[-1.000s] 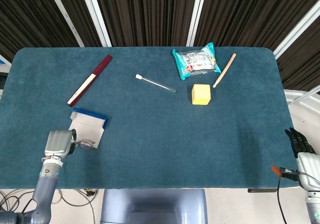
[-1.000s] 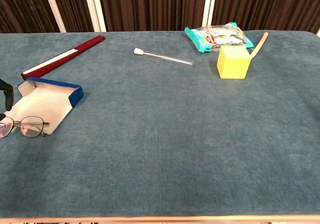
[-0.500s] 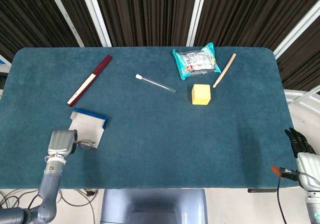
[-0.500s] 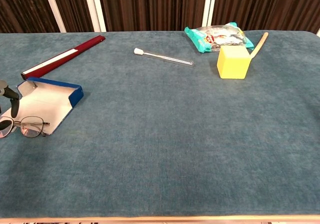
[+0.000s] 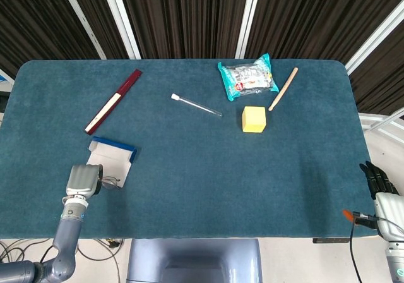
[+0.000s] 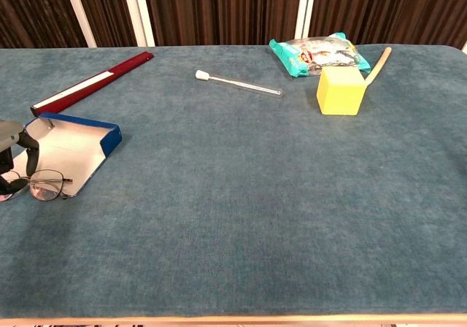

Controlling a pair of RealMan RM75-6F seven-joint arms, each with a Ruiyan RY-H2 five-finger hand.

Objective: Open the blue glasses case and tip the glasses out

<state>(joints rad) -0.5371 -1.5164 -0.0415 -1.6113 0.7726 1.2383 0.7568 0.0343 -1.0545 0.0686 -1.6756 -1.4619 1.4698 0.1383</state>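
Blue glasses case (image 6: pixel 69 146): lay open on the surface, glasses (image 6: pixel 40 185) out, touching its near edge. Left robot hand (image 5: pixel 81 180): beside the glasses, grip state indeterminable; right robot hand (image 5: pixel 379 182): well apart from the case, grasping nothing. Risk: the left robot hand, so close, might snag the frame and drag it off the surface.

Open blue case (image 6: pixel 69 143), glasses (image 6: pixel 42 185) beside

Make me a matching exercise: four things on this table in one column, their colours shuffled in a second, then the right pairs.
Things:
1. glasses case
2. cube
3. snack bag
4. flat stick

Colours:
A. yellow
B. dark red with a white strip
C. blue outside, white inside
D. teal

Pairs: 1-C, 2-A, 3-D, 4-B
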